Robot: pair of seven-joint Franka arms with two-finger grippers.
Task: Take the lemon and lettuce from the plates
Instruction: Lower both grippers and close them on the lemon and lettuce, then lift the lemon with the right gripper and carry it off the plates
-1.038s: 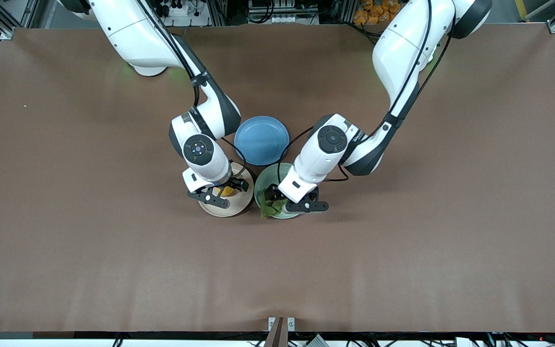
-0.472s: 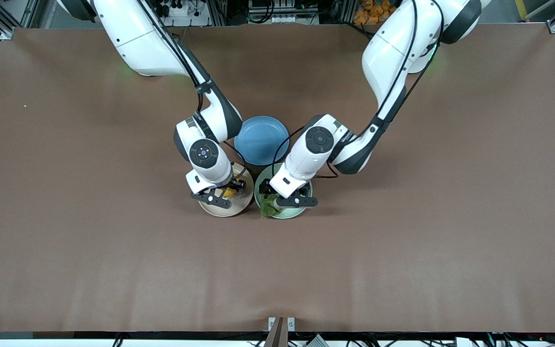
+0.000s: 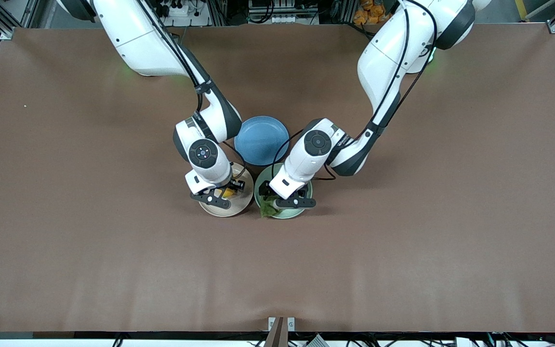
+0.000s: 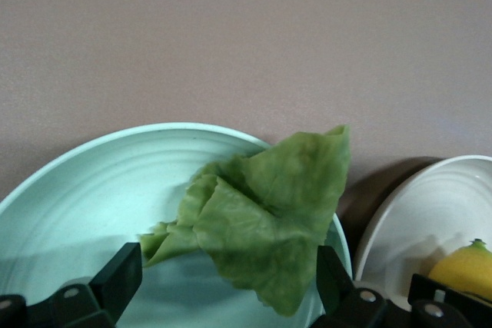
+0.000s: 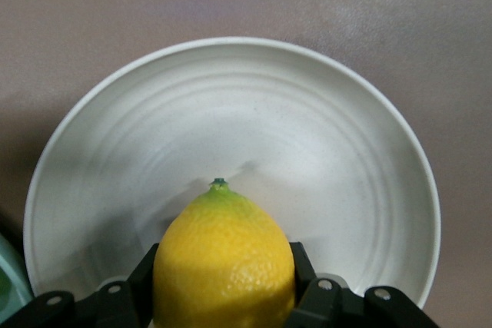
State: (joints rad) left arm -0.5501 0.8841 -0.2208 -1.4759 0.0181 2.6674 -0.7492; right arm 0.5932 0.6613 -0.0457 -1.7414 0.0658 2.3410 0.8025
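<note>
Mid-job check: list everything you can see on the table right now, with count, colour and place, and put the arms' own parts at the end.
lemon: one, bright yellow, on the beige plate, between the right claw's fingers.
lettuce: one, green leaf, on the mint green plate, one corner hanging over the rim toward the beige plate.
beige plate: one, beige, toward the right arm's end, touching or nearly touching the mint green plate.
mint green plate: one, pale mint green, beside the beige plate.
blue plate: one, blue, farther from the front camera than the other two.
table: one, brown surface.
right claw: one, black fingers, shut on the lemon.
left claw: one, black fingers, open astride the lettuce.
</note>
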